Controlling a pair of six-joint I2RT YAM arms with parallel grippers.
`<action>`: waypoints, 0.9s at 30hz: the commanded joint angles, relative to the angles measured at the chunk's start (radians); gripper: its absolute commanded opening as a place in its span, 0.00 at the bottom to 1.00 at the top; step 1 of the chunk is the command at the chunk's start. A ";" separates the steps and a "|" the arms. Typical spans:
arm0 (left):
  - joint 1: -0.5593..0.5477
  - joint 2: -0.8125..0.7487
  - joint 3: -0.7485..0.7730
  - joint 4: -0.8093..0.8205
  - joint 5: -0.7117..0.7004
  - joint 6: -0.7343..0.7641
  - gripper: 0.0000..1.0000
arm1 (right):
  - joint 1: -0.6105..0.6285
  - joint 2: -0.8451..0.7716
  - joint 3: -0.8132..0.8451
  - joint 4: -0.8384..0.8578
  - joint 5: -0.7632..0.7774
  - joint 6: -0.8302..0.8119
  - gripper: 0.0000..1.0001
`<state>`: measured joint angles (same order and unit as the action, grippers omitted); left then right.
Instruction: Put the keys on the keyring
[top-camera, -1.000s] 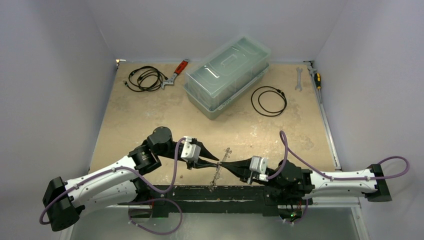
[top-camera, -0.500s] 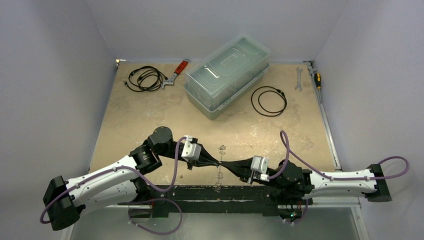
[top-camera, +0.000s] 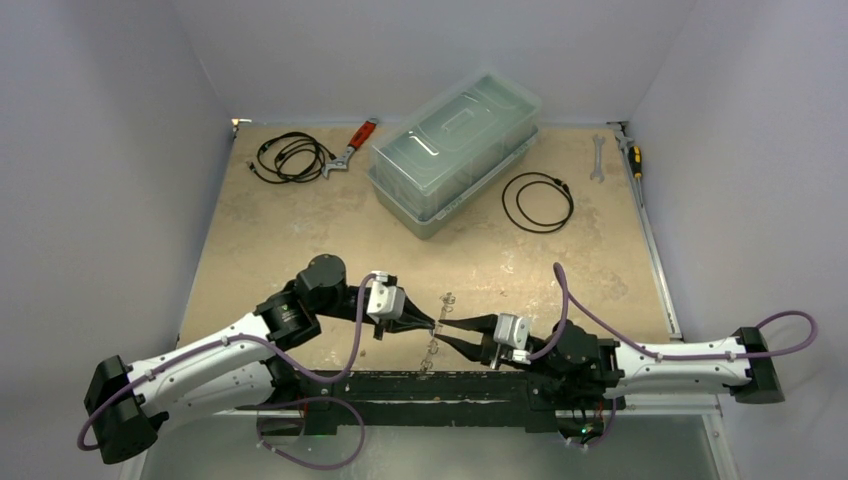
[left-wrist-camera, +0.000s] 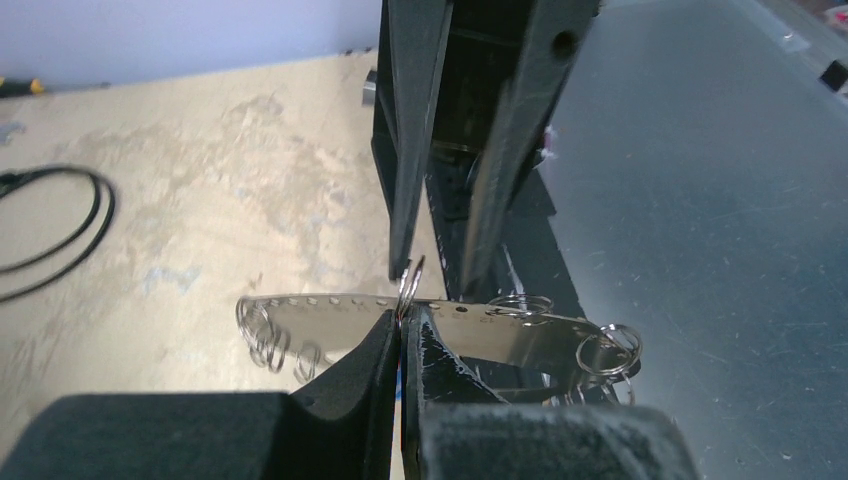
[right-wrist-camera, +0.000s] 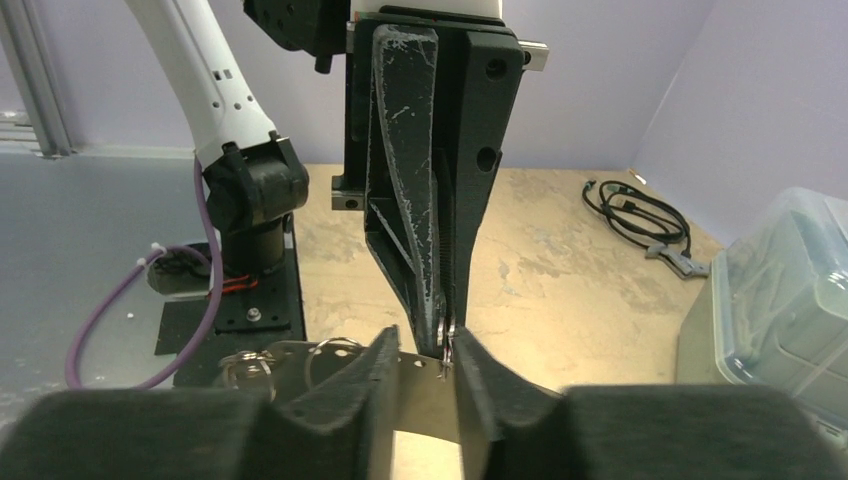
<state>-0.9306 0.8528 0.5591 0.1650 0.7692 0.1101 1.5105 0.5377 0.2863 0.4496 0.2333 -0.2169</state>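
Observation:
The keyring (top-camera: 433, 352) hangs between the two grippers near the table's front edge. It shows as a flat silvery band with holes in the left wrist view (left-wrist-camera: 330, 315) and the right wrist view (right-wrist-camera: 420, 385). Small metal rings (left-wrist-camera: 265, 335) hang on it at both ends. My left gripper (top-camera: 432, 322) (left-wrist-camera: 403, 318) is shut on one small metal ring (left-wrist-camera: 411, 283) at the band's upper edge. My right gripper (top-camera: 445, 332) (right-wrist-camera: 428, 345) faces it, open, with both its jaws on the same side of the band. The small metal ring (right-wrist-camera: 447, 335) touches its right finger. No key blade or blue head shows clearly.
A clear lidded plastic box (top-camera: 455, 150) stands at the back centre. Black cable coils lie at the back left (top-camera: 292, 157) and to the right of the box (top-camera: 538, 200). A red-handled wrench (top-camera: 355, 145), a spanner (top-camera: 598, 158) and a screwdriver (top-camera: 633, 155) lie along the back. The black base rail (top-camera: 440, 390) runs just below the grippers.
My right gripper has opened and shifted slightly left. The band has swung a little between the grippers. My left gripper stays shut on the small ring.

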 joint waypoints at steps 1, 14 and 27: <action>0.004 -0.025 0.057 -0.066 -0.066 0.074 0.00 | 0.002 -0.010 0.042 0.009 -0.033 0.013 0.36; 0.004 0.002 0.113 -0.321 -0.198 0.228 0.00 | 0.002 0.104 0.109 -0.107 0.140 -0.002 0.50; 0.004 0.027 0.147 -0.423 -0.182 0.284 0.00 | 0.002 0.205 0.143 -0.122 0.164 -0.023 0.40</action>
<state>-0.9295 0.8879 0.6598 -0.2649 0.5594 0.3618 1.5108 0.7525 0.3851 0.2985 0.3565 -0.2192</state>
